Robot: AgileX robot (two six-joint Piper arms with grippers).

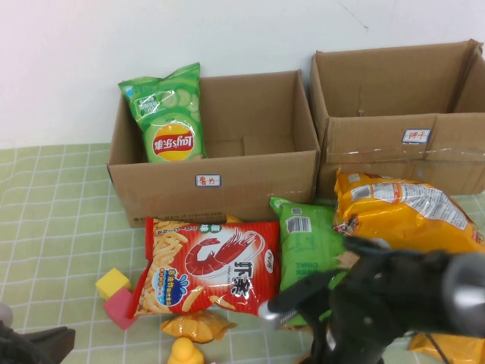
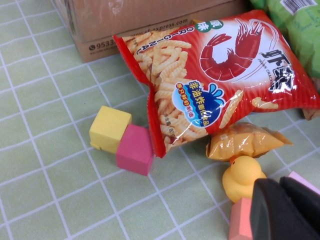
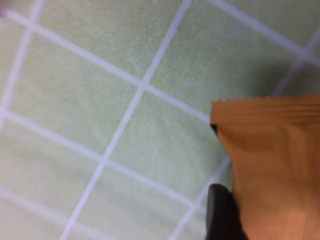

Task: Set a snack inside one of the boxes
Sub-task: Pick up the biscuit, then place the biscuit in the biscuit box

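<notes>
Two open cardboard boxes stand at the back, the left box (image 1: pixel 220 182) and the right box (image 1: pixel 394 144). A green chip bag (image 1: pixel 168 114) stands in the left box. In front lie a red shrimp-cracker bag (image 1: pixel 208 265), also in the left wrist view (image 2: pixel 225 75), a green bag (image 1: pixel 307 243) and a big yellow bag (image 1: pixel 405 212). My right arm (image 1: pixel 379 303) is low at the front right. My right gripper (image 3: pixel 235 212) is shut on an orange snack packet (image 3: pixel 272 165) just above the cloth; one finger (image 3: pixel 220 212) shows. My left gripper (image 2: pixel 282 210) is shut and empty at the front left.
A yellow cube (image 2: pixel 109 128) and a pink cube (image 2: pixel 134 149) lie left of the red bag. A small orange packet (image 2: pixel 245 141), a rubber duck (image 2: pixel 241 180) and a pink block (image 2: pixel 241 220) lie near my left gripper. A green checked cloth (image 1: pixel 53 227) covers the table.
</notes>
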